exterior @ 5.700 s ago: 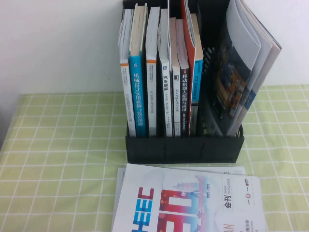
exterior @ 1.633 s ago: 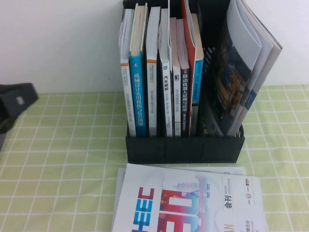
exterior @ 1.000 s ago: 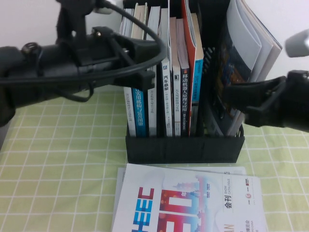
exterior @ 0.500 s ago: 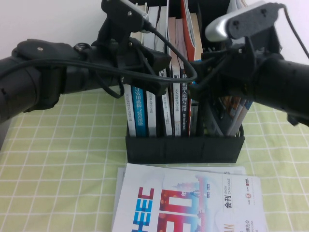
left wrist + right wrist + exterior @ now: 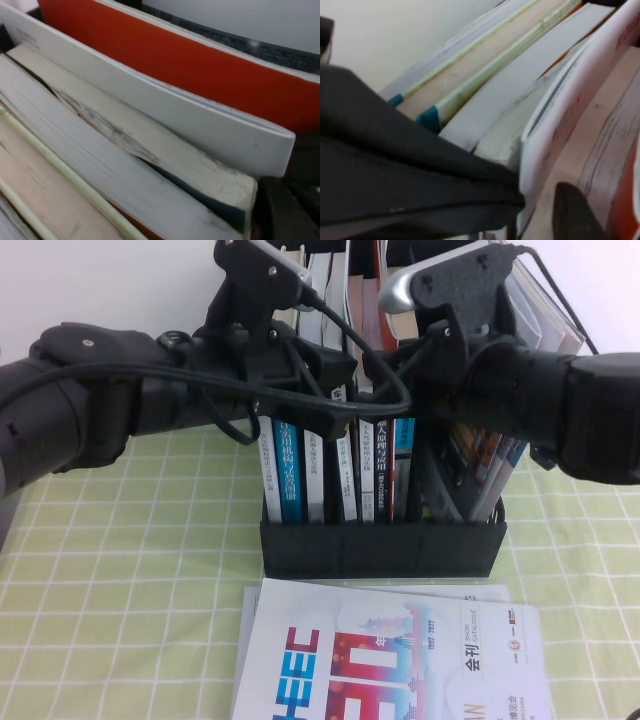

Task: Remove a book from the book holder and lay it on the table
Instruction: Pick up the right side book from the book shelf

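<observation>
- The large thin book with a red-orange side (image 5: 200,65) stood upright in the black plastic book holder with divided slots (image 5: 380,545), at the upper centre of the high view, its long axis roughly vertical among the other upright books.
- The left gripper (image 5: 335,380) reached in from the left of the frame and sat at the upper part of the row of books, in front of the blue-spined book (image 5: 285,465) and its white neighbours; I cannot tell how its jaws stood.
- The right gripper (image 5: 405,370) came in from the right of the frame, level with the left one and close beside it; its state I cannot tell either.
- In the left wrist view, the red-orange book lay just past a white-covered book (image 5: 165,115).
- Both grippers were near that book's upper part; the right looked slightly nearer, a judgement only.
- The coming move probably calls for a pinch on its top edge and a straight upward lift along its long axis.
- A white magazine with blue-and-red letters (image 5: 390,660) lay flat on the pale green checked worktop (image 5: 120,590), in front of the holder at the bottom of the frame.
</observation>
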You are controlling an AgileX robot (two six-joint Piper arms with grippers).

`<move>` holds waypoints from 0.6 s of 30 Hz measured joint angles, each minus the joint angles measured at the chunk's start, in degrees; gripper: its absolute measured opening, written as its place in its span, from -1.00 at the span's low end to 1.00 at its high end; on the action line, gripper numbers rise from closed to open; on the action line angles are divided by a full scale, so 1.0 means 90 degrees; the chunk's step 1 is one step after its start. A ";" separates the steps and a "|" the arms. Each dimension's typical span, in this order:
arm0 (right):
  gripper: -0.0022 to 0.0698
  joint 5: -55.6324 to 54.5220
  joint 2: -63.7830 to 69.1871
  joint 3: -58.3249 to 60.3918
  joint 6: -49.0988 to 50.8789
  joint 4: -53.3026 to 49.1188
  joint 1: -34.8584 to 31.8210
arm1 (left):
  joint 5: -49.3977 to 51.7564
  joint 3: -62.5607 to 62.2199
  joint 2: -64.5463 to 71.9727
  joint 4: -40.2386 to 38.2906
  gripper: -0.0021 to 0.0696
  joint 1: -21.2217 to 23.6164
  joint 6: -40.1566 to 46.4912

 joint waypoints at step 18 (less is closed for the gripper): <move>-0.90 0.0156 -0.0683 -0.0480 0.0002 -0.0060 -0.0125 | 0.0234 0.0000 0.0039 0.0000 -0.95 0.0000 -0.0169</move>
